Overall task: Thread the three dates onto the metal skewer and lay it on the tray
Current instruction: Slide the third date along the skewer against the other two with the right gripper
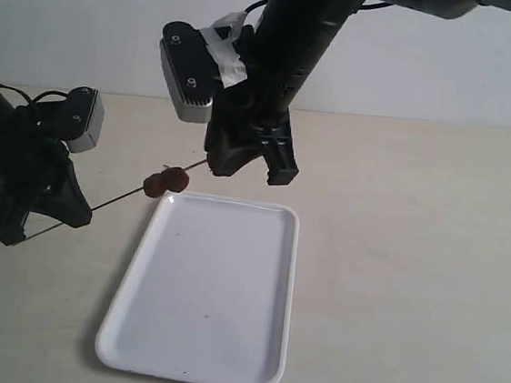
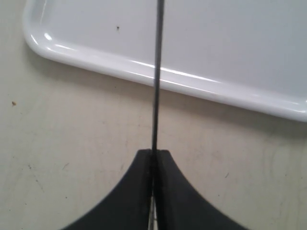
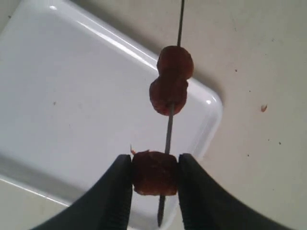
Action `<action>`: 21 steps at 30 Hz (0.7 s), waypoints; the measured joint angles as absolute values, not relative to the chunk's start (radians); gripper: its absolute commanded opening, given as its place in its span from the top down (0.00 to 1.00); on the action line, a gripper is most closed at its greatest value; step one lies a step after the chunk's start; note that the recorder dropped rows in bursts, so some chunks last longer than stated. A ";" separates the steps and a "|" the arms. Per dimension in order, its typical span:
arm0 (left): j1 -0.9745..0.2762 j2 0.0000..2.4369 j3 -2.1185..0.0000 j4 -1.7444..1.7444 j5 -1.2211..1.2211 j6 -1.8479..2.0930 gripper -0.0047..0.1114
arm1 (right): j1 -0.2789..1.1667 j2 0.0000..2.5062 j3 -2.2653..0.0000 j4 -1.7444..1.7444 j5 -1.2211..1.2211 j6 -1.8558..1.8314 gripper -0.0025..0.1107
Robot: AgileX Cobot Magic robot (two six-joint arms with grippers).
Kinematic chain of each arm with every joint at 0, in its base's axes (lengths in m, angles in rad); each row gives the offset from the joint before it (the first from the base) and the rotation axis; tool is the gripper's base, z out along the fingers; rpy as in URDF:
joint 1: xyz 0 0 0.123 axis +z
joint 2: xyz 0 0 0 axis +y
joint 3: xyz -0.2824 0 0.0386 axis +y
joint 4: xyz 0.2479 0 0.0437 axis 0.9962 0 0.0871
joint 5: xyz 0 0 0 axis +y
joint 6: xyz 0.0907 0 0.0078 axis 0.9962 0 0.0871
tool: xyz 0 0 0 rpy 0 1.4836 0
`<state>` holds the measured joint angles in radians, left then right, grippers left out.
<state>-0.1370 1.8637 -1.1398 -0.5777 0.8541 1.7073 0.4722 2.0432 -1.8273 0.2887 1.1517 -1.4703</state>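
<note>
Right hand point(image 3: 155, 164) grips one date point(image 3: 153, 178) on skewer point(image 3: 169, 125).

I record both arms as matt black: left arm point(image 1: 12, 161), right arm point(image 1: 291, 31). Each carries a grey box camera point(image 1: 187, 75); screws show on the right one. White tape point(image 1: 226, 49) beside it. Thin black cable point(image 1: 28, 93) at left. Fingers point(image 3: 112, 196) black, curved, tapering.
</note>
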 measured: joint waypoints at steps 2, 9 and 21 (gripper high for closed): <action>-0.137 1.864 -1.140 -0.578 0.854 1.707 0.96 | 0.472 2.050 -1.827 0.294 1.150 -1.470 0.70; -0.137 1.864 -1.140 -0.578 0.854 1.707 0.96 | 0.472 2.083 -1.827 0.380 1.089 -1.435 0.70; -0.137 1.864 -1.140 -0.580 0.851 1.707 0.96 | 0.472 2.091 -1.827 0.401 1.080 -1.103 0.70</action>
<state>-0.1370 1.8637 -1.1398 -0.5796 0.8512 1.7073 0.4722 2.0912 -1.8273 0.4005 1.0795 -1.1027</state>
